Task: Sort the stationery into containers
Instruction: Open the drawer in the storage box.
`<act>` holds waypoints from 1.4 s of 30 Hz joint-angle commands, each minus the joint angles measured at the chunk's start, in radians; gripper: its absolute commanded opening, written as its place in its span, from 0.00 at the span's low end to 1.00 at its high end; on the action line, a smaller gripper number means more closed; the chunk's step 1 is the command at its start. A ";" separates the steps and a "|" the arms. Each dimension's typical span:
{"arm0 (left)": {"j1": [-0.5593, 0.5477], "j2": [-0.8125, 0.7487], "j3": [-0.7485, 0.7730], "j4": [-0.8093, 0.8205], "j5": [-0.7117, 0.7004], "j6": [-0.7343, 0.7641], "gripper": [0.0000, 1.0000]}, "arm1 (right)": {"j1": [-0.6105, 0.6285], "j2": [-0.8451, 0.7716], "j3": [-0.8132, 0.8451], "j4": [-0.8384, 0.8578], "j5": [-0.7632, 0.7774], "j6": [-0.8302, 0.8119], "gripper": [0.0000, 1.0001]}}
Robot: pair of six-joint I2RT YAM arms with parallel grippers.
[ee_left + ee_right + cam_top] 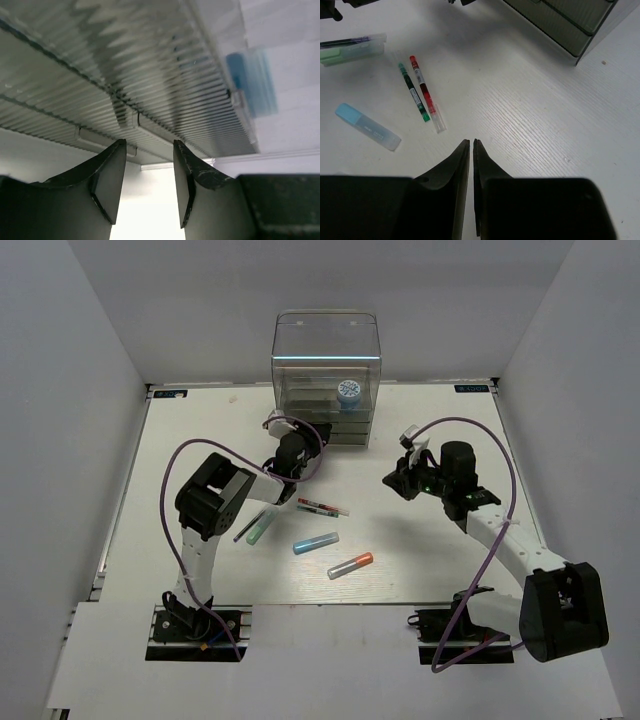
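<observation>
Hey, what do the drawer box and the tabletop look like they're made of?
Drawer box: probably clear, glossy plastic; you can see through its walls. Tabletop: white and matte with fine wood-like grain lines, likely laminate or painted wood.

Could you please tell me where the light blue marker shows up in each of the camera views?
Top external: the light blue marker lies mid-table between the arms, just nearer than the red-marked pen.
Left wrist: not in it.
Right wrist: at the left, lower left of that pen.
Shared landmark: the clear drawer organiser, filling the left wrist view and at the right wrist view's top right.
</observation>
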 commanded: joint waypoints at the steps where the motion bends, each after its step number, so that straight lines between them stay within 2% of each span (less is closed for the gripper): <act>1: 0.006 -0.015 0.033 0.042 -0.047 -0.029 0.52 | -0.009 -0.025 -0.014 0.052 -0.054 0.011 0.13; 7: 0.006 -0.015 0.022 0.097 -0.047 -0.039 0.48 | -0.016 -0.023 -0.024 0.056 -0.074 0.002 0.13; 12: 0.006 -0.006 0.047 -0.001 -0.069 -0.077 0.41 | -0.022 -0.022 -0.030 0.062 -0.081 -0.003 0.14; 17: 0.006 0.014 0.058 0.022 -0.088 -0.115 0.39 | -0.016 -0.020 -0.034 0.061 -0.090 -0.011 0.16; 20: 0.006 0.023 0.068 0.031 -0.088 -0.115 0.33 | -0.022 -0.022 -0.037 0.061 -0.095 -0.017 0.16; 22: 0.006 0.023 0.078 0.031 -0.088 -0.115 0.25 | -0.020 -0.022 -0.037 0.059 -0.097 -0.021 0.16; 23: 0.006 0.023 0.078 0.031 -0.088 -0.115 0.21 | -0.019 -0.023 -0.040 0.056 -0.104 -0.027 0.19; 24: 0.006 0.023 0.078 0.031 -0.088 -0.115 0.12 | -0.019 -0.022 -0.040 0.058 -0.104 -0.029 0.22; 25: 0.006 0.023 0.078 0.040 -0.088 -0.115 0.08 | -0.020 -0.023 -0.040 0.053 -0.116 -0.049 0.27; 26: 0.006 0.014 0.067 0.041 -0.088 -0.115 0.05 | -0.020 -0.023 -0.042 0.043 -0.121 -0.061 0.33; 27: 0.006 0.005 0.050 0.053 -0.079 -0.115 0.00 | -0.019 -0.022 -0.043 0.036 -0.155 -0.073 0.45; 30: 0.006 -0.006 0.001 0.103 -0.057 -0.115 0.00 | -0.013 -0.019 -0.053 -0.014 -0.222 -0.162 0.59; 33: 0.006 -0.040 -0.059 0.151 -0.030 -0.106 0.00 | -0.008 -0.015 -0.060 -0.086 -0.303 -0.321 0.67; 35: 0.006 -0.066 -0.106 0.162 -0.014 -0.095 0.00 | 0.000 -0.014 -0.060 -0.100 -0.355 -0.404 0.69; 37: -0.005 -0.098 -0.154 0.188 -0.002 -0.083 0.00 | 0.023 -0.015 -0.062 -0.192 -0.379 -0.481 0.70; 38: -0.005 -0.109 -0.171 0.200 0.022 -0.074 0.00 | 0.036 -0.015 -0.059 -0.224 -0.382 -0.561 0.70; 42: -0.014 -0.159 -0.258 0.218 0.050 -0.074 0.00 | 0.140 0.020 -0.057 -0.310 -0.298 -0.684 0.70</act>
